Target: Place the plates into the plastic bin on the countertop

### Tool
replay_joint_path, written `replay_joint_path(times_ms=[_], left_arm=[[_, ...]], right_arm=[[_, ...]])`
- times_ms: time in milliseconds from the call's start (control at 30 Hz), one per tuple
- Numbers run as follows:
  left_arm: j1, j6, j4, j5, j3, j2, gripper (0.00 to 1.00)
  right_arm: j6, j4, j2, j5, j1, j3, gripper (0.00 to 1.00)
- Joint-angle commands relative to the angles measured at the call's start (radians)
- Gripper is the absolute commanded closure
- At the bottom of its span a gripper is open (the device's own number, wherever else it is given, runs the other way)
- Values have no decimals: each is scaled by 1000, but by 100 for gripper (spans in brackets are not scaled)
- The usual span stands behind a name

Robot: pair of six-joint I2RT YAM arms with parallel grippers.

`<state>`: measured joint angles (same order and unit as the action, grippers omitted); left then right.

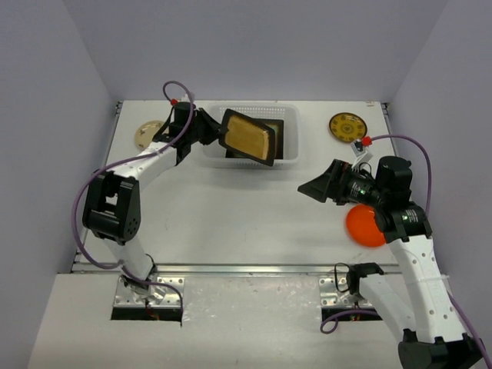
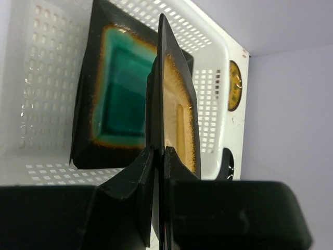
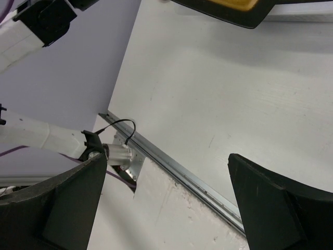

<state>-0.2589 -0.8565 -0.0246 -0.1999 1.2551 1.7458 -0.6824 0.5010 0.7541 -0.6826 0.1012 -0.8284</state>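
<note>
Upper centre of the overhead view: the left gripper (image 1: 224, 136), clamped on the edge of the amber plate (image 1: 250, 138), holds it tilted over the bin (image 1: 291, 123) where a teal plate (image 2: 122, 99) lies; best levelled and lowered clear of the walls before release, right gripper (image 1: 311, 187) gaping idle at mid-right.

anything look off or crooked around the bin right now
Only the amber-centred plate: it hangs tilted over the plastic bin, pinched by the left gripper, not lying flat like the teal-centred plate inside. Nothing looks spilled or broken.
</note>
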Motion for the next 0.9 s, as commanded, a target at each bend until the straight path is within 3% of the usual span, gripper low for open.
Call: replay_joint_path(times_ms=[0,600,867], left_arm=[[-2,-104,-265,-69,104,20,100],[9,-288,-672,19,30,179,100],[0,-288,-746,93,-32,190,100]], right_arm=[[27,-19,9,13,-1,1,1],[55,-18,31,12,-1,15,1],[53,-26,36,7,-1,16,1]])
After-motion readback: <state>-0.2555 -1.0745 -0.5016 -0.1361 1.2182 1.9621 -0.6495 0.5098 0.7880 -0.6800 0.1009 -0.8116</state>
